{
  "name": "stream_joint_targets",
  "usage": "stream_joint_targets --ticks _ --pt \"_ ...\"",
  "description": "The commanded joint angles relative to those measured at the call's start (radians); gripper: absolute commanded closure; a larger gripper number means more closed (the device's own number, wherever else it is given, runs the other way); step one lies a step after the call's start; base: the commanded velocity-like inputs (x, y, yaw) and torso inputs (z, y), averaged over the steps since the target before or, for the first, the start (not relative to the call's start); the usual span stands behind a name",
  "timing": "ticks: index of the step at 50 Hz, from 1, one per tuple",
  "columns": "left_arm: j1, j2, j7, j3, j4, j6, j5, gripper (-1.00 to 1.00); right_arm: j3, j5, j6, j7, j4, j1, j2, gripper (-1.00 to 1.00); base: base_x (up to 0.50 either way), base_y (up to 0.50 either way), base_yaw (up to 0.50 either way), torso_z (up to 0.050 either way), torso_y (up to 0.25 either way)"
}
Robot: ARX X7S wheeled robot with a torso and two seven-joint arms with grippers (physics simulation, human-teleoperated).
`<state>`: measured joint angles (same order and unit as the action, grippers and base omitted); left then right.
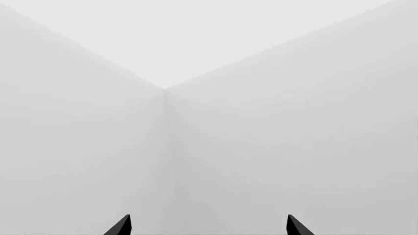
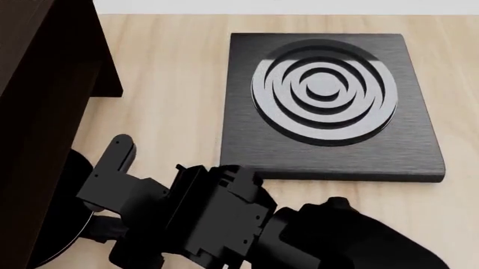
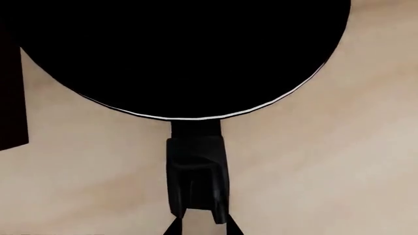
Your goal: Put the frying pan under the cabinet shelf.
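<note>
In the head view, the foreground at about 6 o'clock is filled by the bulky black right arm, which reaches toward 9 o'clock. Its right gripper [image 2: 101, 221] is seen low at the left, next to the frying pan [image 2: 64, 224], of which only a dark round sliver with a thin bright rim is shown beneath the edge of the cabinet shelf [image 2: 37, 112]. In the right wrist view the pan's round black body [image 3: 183, 54] is seen lying on the light wooden tabletop [image 3: 326, 161], and its handle ends just ahead of the two dark fingertips [image 3: 175, 226], so the right pincer is not clenched on the handle. A dark panel of the cabinet is visible at one edge of that view, just beside the pan.

The cabinet shelf, very dark brown, occupies the head view from 7 to 11 o'clock. Farther off, toward 1 o'clock, a square black stove plate [image 2: 329, 157] with concentric grey rings is laid flat on the table, well apart from the pan.

The left gripper [image 1: 209, 226] is shown only in its own wrist view: two dark tips spread wide, nothing between them, pointed at a plain pale wall corner [image 1: 164, 90].
</note>
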<state>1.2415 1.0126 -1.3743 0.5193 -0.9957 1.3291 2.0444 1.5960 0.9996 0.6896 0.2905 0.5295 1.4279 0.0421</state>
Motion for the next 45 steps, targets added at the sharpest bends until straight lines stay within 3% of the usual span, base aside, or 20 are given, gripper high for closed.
stream_joint_targets --ticks 1,13,14,45 --pt "-0.021 -0.015 0.013 0.023 -0.001 0.013 -0.009 -1.00 -0.048 0.019 -0.020 0.007 -0.015 -0.042 -0.042 1.00 0.00 0.00 0.00 0.000 0.000" --pt "-0.018 0.016 0.007 0.015 0.004 -0.002 0.003 -1.00 -0.050 0.020 -0.035 -0.008 -0.017 -0.049 -0.042 1.00 0.00 0.00 0.01 0.000 0.000" --pt "-0.017 0.017 0.006 0.013 0.003 -0.004 0.004 -1.00 -0.049 0.021 -0.035 -0.008 -0.017 -0.049 -0.042 -1.00 0.00 0.00 0.01 0.000 0.000" --pt "0.021 0.069 -0.026 -0.042 -0.003 -0.074 0.029 -1.00 -0.061 0.100 -0.006 -0.063 -0.069 0.035 -0.028 -1.00 0.00 0.00 0.00 0.000 -0.001"
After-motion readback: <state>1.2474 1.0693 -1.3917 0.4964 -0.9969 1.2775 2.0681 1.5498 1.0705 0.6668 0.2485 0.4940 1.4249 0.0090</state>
